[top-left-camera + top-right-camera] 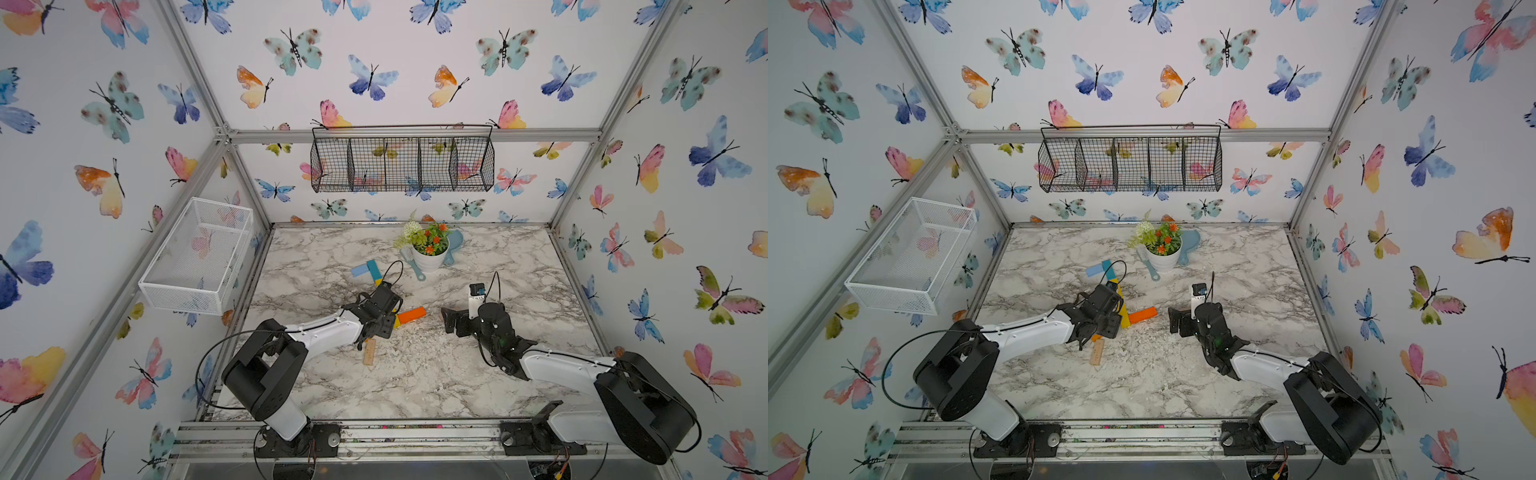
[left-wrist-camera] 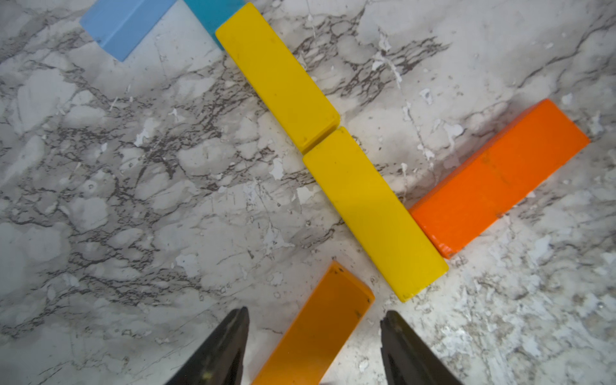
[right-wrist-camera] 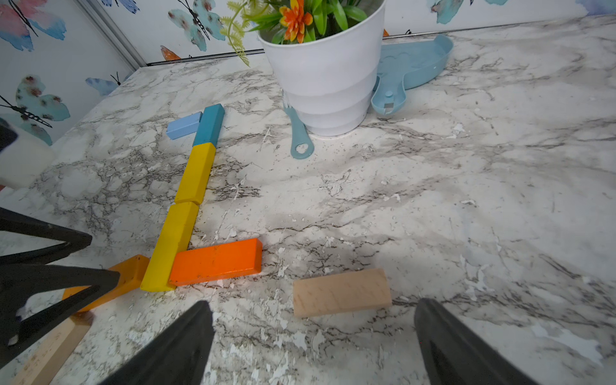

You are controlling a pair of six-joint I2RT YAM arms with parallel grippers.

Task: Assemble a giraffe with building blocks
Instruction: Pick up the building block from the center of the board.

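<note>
Well, blue head (image 3: 183,126), neck (image 3: 195,173) and one orange block (image 3: 216,261) are laid; left tool (image 2: 313,310), jaws apart, straddles the second orange block (image 2: 336,295), right tool (image 3: 313,301) gapes, wood blocks (image 3: 341,293) unplaced.

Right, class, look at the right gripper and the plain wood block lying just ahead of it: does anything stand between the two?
Nothing visible does. The right gripper is open, and only bare marble tabletop lies between its fingertips and the plain wood block. The bright orange block sits off to the side, apart from it.
</note>
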